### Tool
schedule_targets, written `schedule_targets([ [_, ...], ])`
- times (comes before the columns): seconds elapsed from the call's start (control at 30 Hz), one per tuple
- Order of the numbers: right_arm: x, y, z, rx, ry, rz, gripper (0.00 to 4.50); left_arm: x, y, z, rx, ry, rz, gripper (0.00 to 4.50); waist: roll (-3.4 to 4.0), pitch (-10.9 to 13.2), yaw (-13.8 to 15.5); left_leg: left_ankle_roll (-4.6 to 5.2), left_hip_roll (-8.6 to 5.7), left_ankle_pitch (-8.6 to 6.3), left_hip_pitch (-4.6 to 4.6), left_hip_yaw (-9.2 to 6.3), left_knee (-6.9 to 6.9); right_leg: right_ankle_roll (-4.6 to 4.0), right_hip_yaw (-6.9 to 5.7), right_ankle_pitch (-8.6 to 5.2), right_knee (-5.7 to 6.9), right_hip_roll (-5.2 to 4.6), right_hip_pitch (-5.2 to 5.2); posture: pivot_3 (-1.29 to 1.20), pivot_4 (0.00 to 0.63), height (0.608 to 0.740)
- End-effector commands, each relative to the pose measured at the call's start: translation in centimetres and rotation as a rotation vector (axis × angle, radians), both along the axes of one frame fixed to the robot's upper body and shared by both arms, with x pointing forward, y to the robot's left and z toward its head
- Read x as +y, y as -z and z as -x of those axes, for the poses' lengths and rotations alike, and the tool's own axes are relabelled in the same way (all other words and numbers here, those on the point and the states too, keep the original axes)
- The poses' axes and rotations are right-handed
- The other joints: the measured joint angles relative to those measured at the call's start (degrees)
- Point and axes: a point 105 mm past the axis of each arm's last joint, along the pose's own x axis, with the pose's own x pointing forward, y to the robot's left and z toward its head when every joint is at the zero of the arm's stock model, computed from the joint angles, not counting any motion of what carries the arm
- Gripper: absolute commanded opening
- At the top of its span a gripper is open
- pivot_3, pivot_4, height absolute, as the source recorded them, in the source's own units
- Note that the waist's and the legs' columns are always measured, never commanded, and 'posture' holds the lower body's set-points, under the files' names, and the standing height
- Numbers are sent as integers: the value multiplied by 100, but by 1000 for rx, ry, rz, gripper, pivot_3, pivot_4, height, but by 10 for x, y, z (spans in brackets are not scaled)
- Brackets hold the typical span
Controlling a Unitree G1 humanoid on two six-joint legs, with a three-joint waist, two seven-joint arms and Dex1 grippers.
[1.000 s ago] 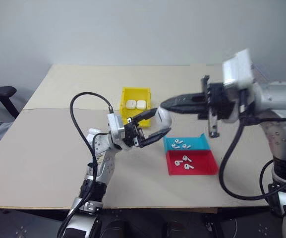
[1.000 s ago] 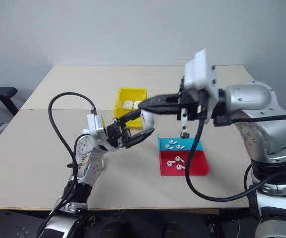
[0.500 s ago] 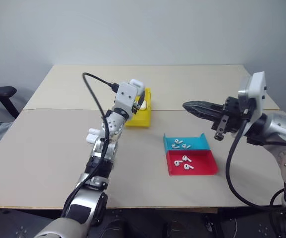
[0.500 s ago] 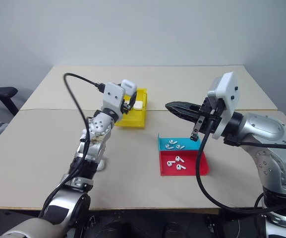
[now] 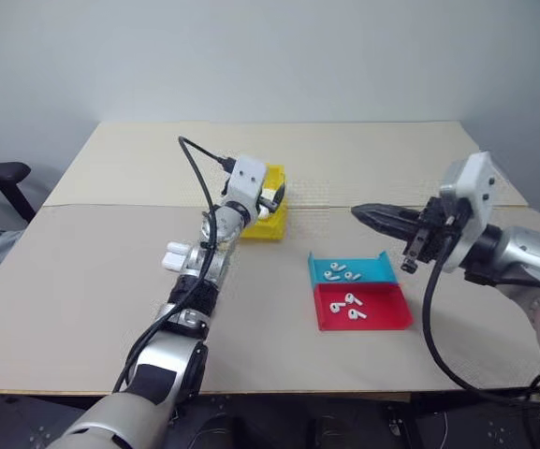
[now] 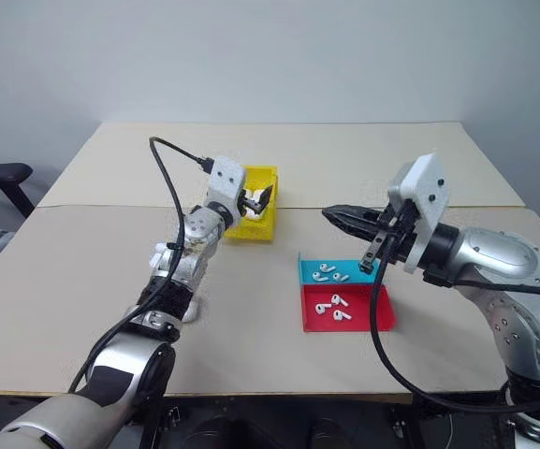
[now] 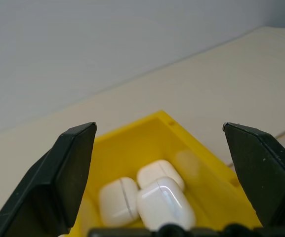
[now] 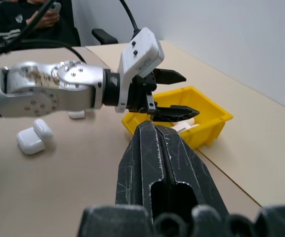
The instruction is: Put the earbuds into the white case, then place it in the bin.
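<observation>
Cases (image 7: pixel 161 200) fill the bin (image 5: pixel 274 224); earbuds (image 5: pixel 349 301) sit in trays (image 5: pixel 391 318) nearby.

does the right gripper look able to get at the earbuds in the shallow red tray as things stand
Probably yes. The right gripper, shut, hangs just beyond the shallow blue tray, and the tiny white earbuds lie uncovered in the shallow red tray with nothing over them. It must open first.

Bin (image 7: pixel 201 170): bright yellow plastic, smooth. Cases (image 7: pixel 164 200) inside bin: glossy white plastic. Table (image 5: pixel 101 281) under bin: matt beige board. Right gripper (image 8: pixel 164 153) fingers: black, scuffed.
</observation>
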Motion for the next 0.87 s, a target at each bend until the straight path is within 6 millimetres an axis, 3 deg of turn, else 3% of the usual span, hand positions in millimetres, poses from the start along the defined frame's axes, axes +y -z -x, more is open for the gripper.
schedule_targets([
  [0.03, -15, -3, 7, -88, 51, 91, 0, 9, -43, 23, -48, 108, 140, 4482, 0, 0, -3, 0, 0, 0, 0, 0, -1, 0, 1, 0, 0, 0, -1, 0, 150, 740],
  [0.17, -42, 19, 13, -75, 72, 284, 0, 31, -46, 75, -13, 452, 140, 4482, 3, -2, -73, -29, 3, 17, 8, 5, -4, 5, 15, -4, 2, 2, -4, 0, 150, 740],
  [0.23, -59, 25, 18, -47, 56, 348, 0, 53, -35, 103, 44, 587, 75, 4482, 3, -2, -93, -63, 5, 37, 16, 8, -4, 5, 17, -4, 8, 3, 0, 0, 150, 740],
  [0.37, -88, 29, 28, -25, 17, 449, 0, 96, -8, 140, 136, 624, -101, 4482, 4, -2, -110, -20, 6, 12, 39, 10, -9, 5, 21, -8, 10, 4, 16, 0, 150, 740],
  [0.53, -106, 32, 38, -36, -45, 523, 0, 133, 15, 177, 268, 647, -271, 4482, 1, -1, -51, -9, 7, 3, 52, 5, -15, 1, 14, -11, 4, 4, 34, 0, 150, 740],
  [0.7, -108, 37, 40, -40, -108, 576, 0, 141, 12, 198, 333, 696, -260, 4482, 1, -1, -11, -8, 8, 2, 50, 12, -14, 0, 20, -12, 8, 2, 23, 0, 150, 740],
  [0.87, -105, 44, 37, -36, -123, 595, 0, 139, 13, 206, 340, 716, -277, 4482, 3, -2, -9, -8, 9, 2, 51, 13, -16, -2, 22, -12, 9, 3, 22, 0, 150, 740],
])
